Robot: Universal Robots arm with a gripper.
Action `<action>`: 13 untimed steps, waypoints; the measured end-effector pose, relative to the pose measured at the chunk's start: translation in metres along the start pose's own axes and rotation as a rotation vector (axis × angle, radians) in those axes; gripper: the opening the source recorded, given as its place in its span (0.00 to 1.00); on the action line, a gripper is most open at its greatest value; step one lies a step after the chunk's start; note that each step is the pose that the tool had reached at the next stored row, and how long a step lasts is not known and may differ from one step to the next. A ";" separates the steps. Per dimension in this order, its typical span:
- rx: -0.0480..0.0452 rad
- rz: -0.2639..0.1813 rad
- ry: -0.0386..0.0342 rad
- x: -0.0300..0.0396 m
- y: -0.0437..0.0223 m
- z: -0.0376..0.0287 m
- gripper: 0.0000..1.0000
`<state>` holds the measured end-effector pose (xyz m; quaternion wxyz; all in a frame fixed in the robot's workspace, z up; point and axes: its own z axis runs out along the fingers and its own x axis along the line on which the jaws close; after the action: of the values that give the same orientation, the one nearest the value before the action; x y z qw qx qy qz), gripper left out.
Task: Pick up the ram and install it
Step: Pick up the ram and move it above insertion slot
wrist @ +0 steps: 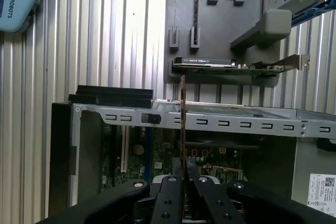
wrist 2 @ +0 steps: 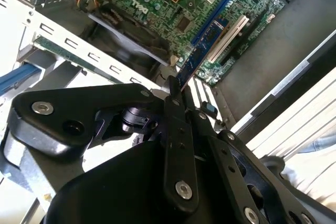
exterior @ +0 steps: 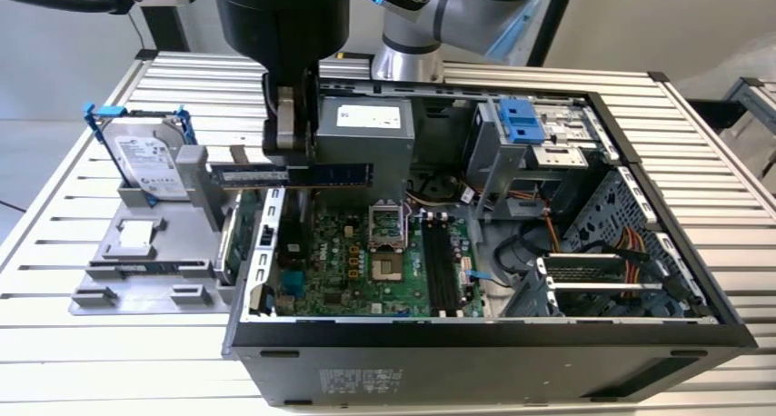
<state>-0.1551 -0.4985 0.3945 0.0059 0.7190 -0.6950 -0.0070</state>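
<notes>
The pincer is closed down to a narrow gap, no wider than the board it clamps. It grips the ram by the upper long edge, near the middle of its length. In both wrist views the two fingers press flat against either face of the stick. The ram juts straight out from the pincer, seen edge-on in the first wrist view. In the second wrist view the pincer shows the ram as a dark bluish strip.

In the exterior view the ram lies level in the air, its ends pointing to three and nine o'clock. It hangs across the side wall of the open computer case. One end is over the motherboard, the other over the grey parts holder. It touches neither.

At about four o'clock from the pincer, well apart from it, the long dark memory slots lie on the motherboard. At nine o'clock a silver hard drive in blue rails stands upright in the holder. Just beside the pincer at two o'clock sits the grey power supply. In the first wrist view a green expansion card with a metal bracket stands on edge in the holder. Case and holder rest on a slatted metal table.
</notes>
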 end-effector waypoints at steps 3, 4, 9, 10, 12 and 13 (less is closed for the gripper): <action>0.0000 0.000 0.0000 0.0000 -0.0002 0.0000 0.00; 0.0001 0.000 -0.0001 0.0000 -0.0002 0.0000 0.00; -0.0001 0.000 0.0000 0.0000 -0.0034 -0.0001 0.00; 0.0001 0.000 -0.0001 0.0001 -0.0049 -0.0001 0.00; 0.0000 0.000 -0.0001 0.0000 -0.0078 -0.0001 0.00; 0.0000 0.000 0.0000 0.0000 -0.0092 -0.0001 0.00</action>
<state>-0.1458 -0.4981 0.3944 0.0059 0.7190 -0.6949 -0.0070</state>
